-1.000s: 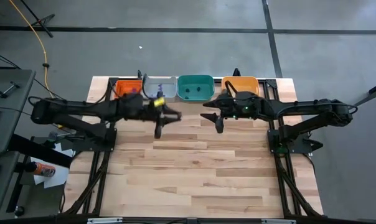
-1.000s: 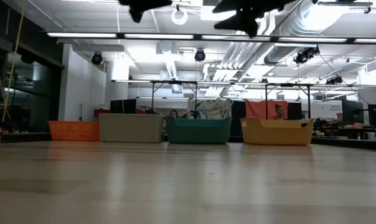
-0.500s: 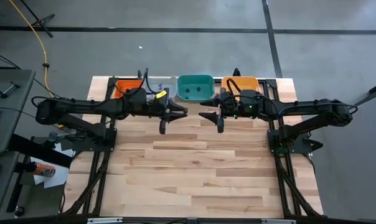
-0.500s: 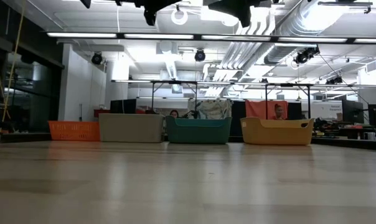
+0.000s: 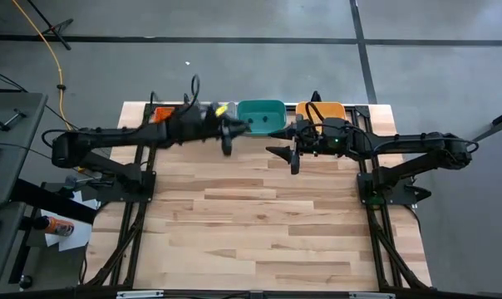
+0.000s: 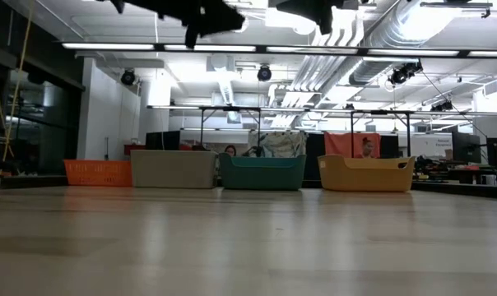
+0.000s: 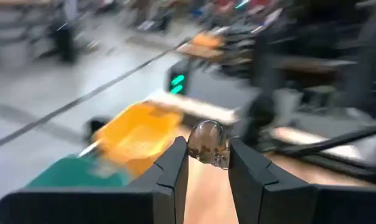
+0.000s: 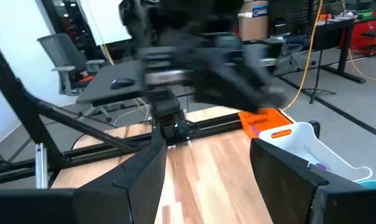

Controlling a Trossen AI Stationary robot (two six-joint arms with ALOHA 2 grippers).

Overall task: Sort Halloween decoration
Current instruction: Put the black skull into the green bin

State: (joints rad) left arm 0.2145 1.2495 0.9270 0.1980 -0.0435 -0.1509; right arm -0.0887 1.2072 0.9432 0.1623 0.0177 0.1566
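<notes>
**Left arm carrying one trinket at the tray row; table otherwise bare**

Position of the work. In the high view the left gripper (image 5: 227, 133) sits at about 12 o'clock on the table (image 5: 259, 224), at the near rim of the tray row, just at the boundary between the grey tray (image 5: 226, 109) and the green tray (image 5: 260, 116). The left wrist view shows its two fingers (image 7: 173, 169) closed to a narrow gap on a small pale, rounded, skull-like trinket (image 7: 208, 144), pinched between the tips. In that view the green tray and the orange-yellow tray (image 7: 141, 132) lie ahead of the gripper.

The right gripper (image 5: 288, 154) waits just beside it, near 1 o'clock, in front of the orange-yellow tray (image 5: 322, 110). The right wrist view shows its fingers (image 8: 144, 171) spread wide apart with nothing between them.

Progress. The boards show no loose trinkets in the high or low view. A few purple specks lie in the grey tray in the right wrist view (image 8: 317, 165), and purple is also visible in the red tray (image 8: 263, 119); dark specks sit in the green tray from above. Judgement: sorting appears well advanced, possibly on its final item, with the held trinket yet to be dropped. Which tray it belongs in cannot be told from these views. The full contents of the trays cannot be checked.

Markings. No brand, label or readable writing is visible on the trays, arms or table. Signage in the room behind is too small to read.
</notes>
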